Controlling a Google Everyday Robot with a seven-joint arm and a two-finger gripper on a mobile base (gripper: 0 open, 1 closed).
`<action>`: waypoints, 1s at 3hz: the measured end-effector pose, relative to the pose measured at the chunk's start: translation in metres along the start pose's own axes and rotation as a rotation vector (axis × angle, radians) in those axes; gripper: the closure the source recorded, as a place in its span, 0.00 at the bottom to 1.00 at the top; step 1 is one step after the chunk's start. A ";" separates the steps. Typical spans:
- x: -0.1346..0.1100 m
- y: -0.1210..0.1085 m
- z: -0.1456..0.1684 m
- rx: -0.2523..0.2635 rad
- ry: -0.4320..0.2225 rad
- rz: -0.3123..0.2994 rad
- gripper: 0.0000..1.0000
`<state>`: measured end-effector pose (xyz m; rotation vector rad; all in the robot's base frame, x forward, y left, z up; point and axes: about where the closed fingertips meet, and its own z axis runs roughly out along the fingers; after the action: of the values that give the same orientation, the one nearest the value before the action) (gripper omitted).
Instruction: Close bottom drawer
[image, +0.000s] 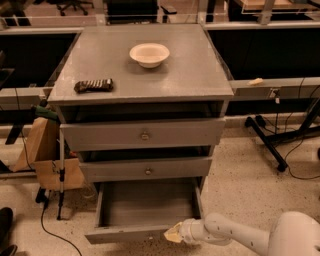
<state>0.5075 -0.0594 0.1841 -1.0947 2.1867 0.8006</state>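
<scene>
The bottom drawer (145, 202) of the grey cabinet is pulled far out, showing an empty shallow grey plank box. Its slim front panel (125, 234) sits at the bottom of the camera view. My gripper (173, 233), with pale yellowish fingertips on a white arm coming from the lower right, rests against the right end of that front panel. The middle drawer (146, 169) and the top drawer (143, 135), each with a round knob, stand slightly ajar above.
A white bowl (149, 54) and a dark snack bar (93, 85) lie on the cabinet top (190, 75). A brown paper bag (47, 155) and a thin pole stand at the left. Black table legs and cables are on the floor at the right.
</scene>
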 end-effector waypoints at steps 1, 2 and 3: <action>0.000 -0.006 -0.001 0.016 0.005 0.009 0.74; -0.001 -0.012 -0.002 0.030 0.011 0.016 0.50; -0.009 -0.022 0.002 0.045 0.018 0.020 0.19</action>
<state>0.5312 -0.0646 0.1838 -1.0634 2.2229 0.7497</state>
